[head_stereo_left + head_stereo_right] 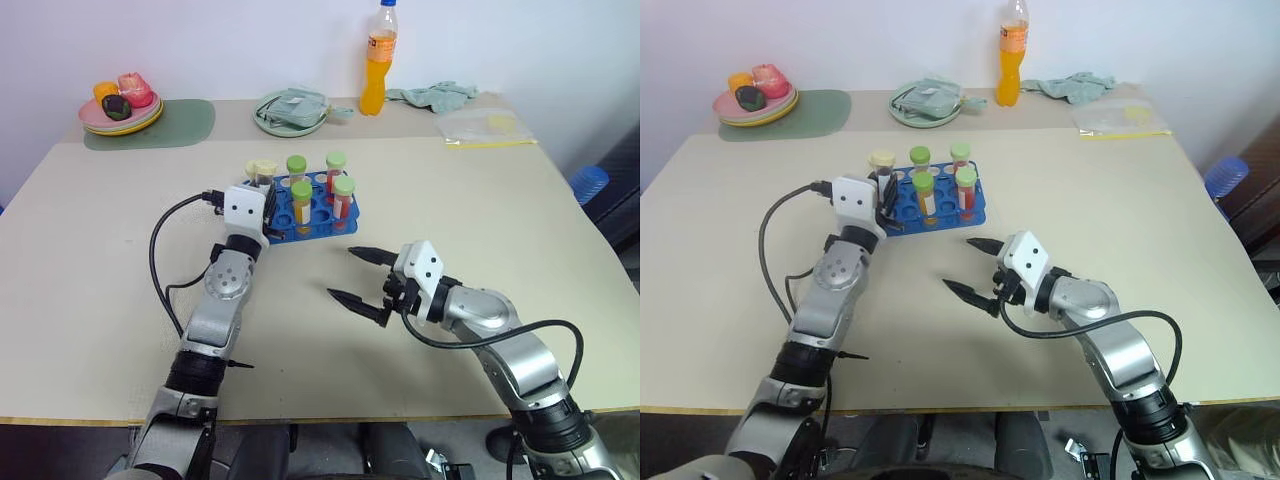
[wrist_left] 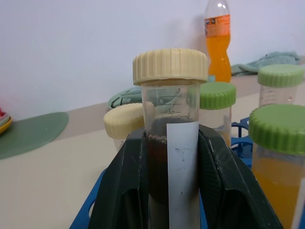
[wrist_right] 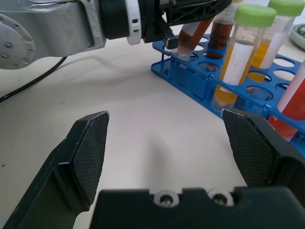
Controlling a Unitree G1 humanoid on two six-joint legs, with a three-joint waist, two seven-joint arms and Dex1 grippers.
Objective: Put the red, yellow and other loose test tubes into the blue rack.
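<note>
My left gripper (image 1: 270,205) is shut on a test tube (image 2: 170,66) with a cream cap and dark reddish-brown liquid. The tube leans over the near-left corner of the blue rack (image 1: 318,226). Its lower end (image 3: 180,49) meets a front-row hole next to the corner one; how deep it sits I cannot tell. Another cream-capped tube (image 2: 125,121) and several green-capped tubes with orange or red liquid (image 1: 343,187) stand upright in the rack. My right gripper (image 1: 340,272) is open and empty, low over the table just in front of the rack, pointing at it.
Along the back edge are a plate of fruit (image 1: 120,110) on a green mat (image 1: 185,122), a plate with a cloth (image 1: 292,110), an orange drink bottle (image 1: 377,60), a teal cloth (image 1: 435,95) and a plastic bag (image 1: 485,125). A black cable (image 1: 160,250) loops beside my left arm.
</note>
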